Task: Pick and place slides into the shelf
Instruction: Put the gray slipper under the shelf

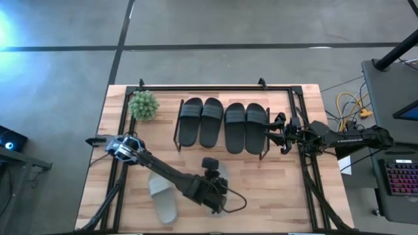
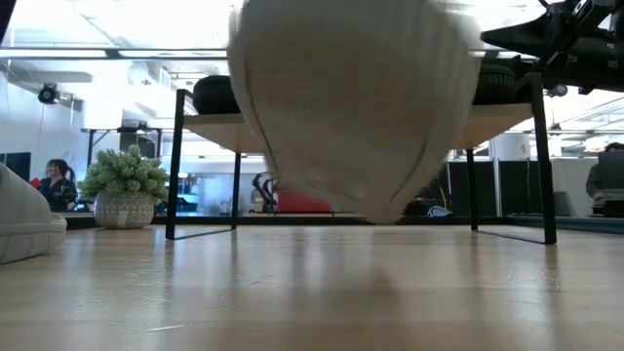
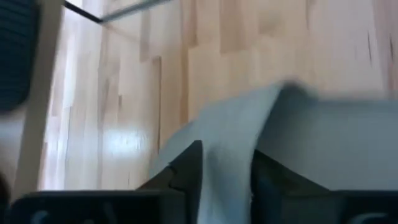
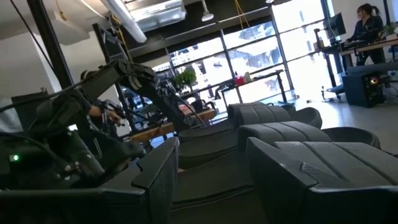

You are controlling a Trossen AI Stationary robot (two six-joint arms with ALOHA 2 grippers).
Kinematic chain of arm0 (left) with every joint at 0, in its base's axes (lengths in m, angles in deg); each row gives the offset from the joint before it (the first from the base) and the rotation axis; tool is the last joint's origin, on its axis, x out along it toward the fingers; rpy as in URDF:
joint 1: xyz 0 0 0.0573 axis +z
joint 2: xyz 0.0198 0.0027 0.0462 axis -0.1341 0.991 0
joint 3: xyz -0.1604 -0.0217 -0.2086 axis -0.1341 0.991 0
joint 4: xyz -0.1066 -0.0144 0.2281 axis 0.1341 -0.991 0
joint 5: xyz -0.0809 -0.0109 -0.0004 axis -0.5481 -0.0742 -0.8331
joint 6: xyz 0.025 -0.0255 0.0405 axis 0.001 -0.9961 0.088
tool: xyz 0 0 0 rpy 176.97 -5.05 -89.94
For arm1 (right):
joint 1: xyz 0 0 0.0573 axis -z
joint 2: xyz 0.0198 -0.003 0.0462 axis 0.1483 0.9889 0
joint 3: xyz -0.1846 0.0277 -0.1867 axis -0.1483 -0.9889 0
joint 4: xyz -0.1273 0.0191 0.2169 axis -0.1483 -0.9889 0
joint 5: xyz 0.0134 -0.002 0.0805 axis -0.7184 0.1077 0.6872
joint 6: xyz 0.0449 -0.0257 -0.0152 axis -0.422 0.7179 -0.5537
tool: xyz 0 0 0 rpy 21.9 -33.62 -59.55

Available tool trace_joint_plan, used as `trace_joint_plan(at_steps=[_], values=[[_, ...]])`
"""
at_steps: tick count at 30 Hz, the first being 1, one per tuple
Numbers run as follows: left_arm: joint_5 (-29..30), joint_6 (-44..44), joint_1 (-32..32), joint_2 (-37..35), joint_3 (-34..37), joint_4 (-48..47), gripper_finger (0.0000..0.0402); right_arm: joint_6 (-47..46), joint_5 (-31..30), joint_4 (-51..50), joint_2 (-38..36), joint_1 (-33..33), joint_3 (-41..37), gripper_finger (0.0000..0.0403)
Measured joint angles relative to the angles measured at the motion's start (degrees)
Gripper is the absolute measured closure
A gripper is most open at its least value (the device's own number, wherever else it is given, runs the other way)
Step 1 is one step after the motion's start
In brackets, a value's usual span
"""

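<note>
Four black slides (image 1: 222,124) lie side by side on the thin-rod shelf (image 1: 177,127). One pale grey-green slide (image 1: 163,199) rests sole-down on the table near the front edge and shows at the left of the low view (image 2: 19,224). My left gripper (image 1: 215,186) is shut on the second pale slide (image 2: 351,107), which fills the low view. My right gripper (image 1: 275,130) is open at the shelf's right end, level with the rightmost black slide (image 4: 292,134), its fingers apart and touching nothing that I can see. My left gripper (image 3: 227,155) pinches a thin pale edge of the slide (image 3: 233,134) between its two fingers; whether this is strap or sole I cannot tell. It comes from above. The slide hangs below it, its lower end (image 2: 390,210) just clear of the tabletop.
A small potted plant (image 1: 144,104) stands at the far left corner beside the shelf. The black rail frame (image 1: 307,170) edges the wooden table. Bare wood lies in front of the shelf. People sit at desks in the room beyond (image 4: 367,25).
</note>
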Motion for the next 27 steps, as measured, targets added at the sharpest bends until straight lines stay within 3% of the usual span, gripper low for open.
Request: trace_joint_plan(at_steps=[10, 22, 27], values=[[2.65, 0.14, 2.01, 0.2, 0.38, 2.66, 0.0216, 0.02, 0.0, 0.0, 0.22, -0.02, 0.0, 0.022], [-0.81, -0.62, -0.13, -2.67, -0.6, -1.19, 0.0198, 0.02, 0.0, 0.0, 0.22, -0.02, 0.0, 0.022], [-1.77, -18.41, -2.68, -8.74, -0.69, -10.36, 0.0198, 0.02, 0.0, 0.0, 0.22, 0.0, 0.0, 0.022]])
